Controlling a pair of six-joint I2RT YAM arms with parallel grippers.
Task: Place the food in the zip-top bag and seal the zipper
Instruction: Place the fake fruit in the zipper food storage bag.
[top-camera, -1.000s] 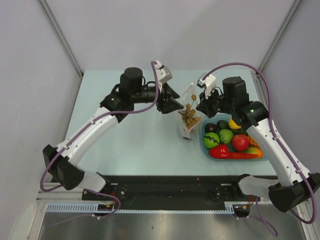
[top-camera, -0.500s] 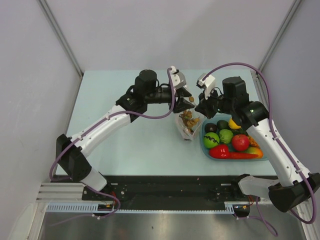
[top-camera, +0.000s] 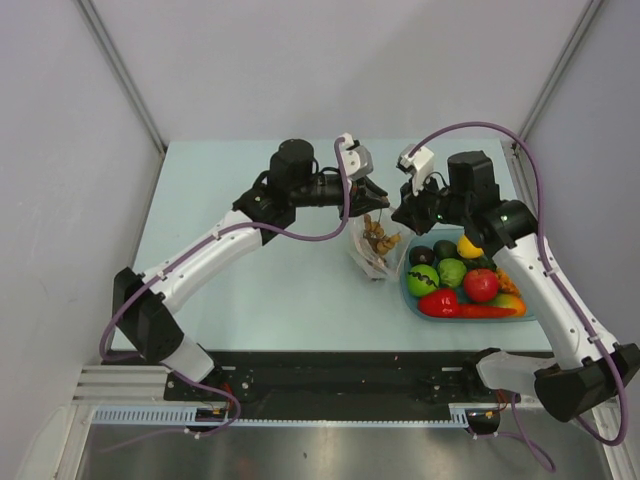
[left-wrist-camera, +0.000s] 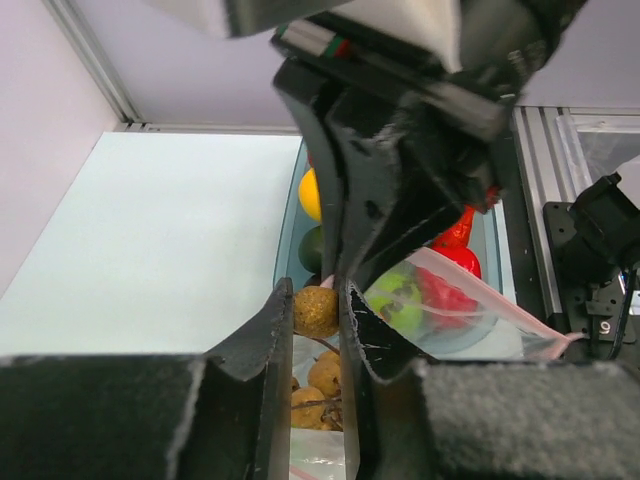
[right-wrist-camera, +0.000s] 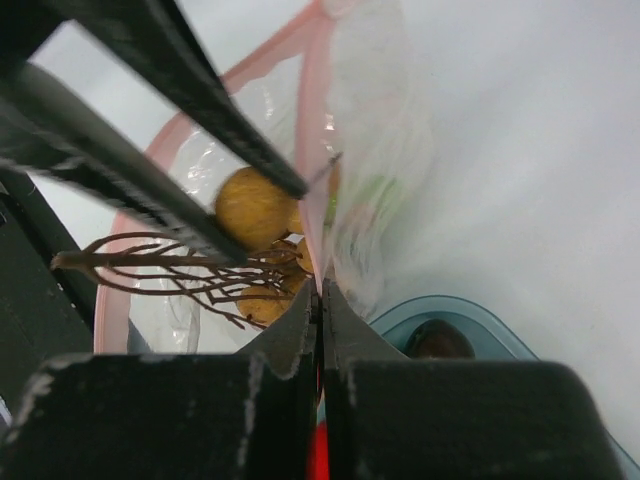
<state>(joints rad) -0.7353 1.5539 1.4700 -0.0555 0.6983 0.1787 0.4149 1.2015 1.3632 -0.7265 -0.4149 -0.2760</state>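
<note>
The clear zip-top bag (top-camera: 372, 252) stands upright beside the tray, its mouth upward. My right gripper (top-camera: 401, 214) is shut on the bag's mouth edge (right-wrist-camera: 318, 262), on the pink-red zipper (right-wrist-camera: 310, 130). My left gripper (top-camera: 376, 197) is over the open mouth, shut on the top ball (left-wrist-camera: 315, 311) of the brown grape cluster (top-camera: 378, 236). The rest of the cluster hangs down inside the bag (left-wrist-camera: 322, 378). In the right wrist view the ball (right-wrist-camera: 250, 208) sits between the left gripper's fingers (right-wrist-camera: 150, 120), with bare stems (right-wrist-camera: 170, 268) below. More food lies in the tray.
The light blue tray (top-camera: 412, 300) at the right holds a yellow lemon (top-camera: 468, 246), green pieces (top-camera: 423, 280), a red round fruit (top-camera: 481, 285) and a red pepper (top-camera: 452, 306). The tray touches the bag's right side. The two grippers are close together over the bag.
My left arm has swung right from beside the bag to its mouth and closed on the cluster's top ball. The cluster now sits a little lower in the bag. The right gripper has barely moved.
</note>
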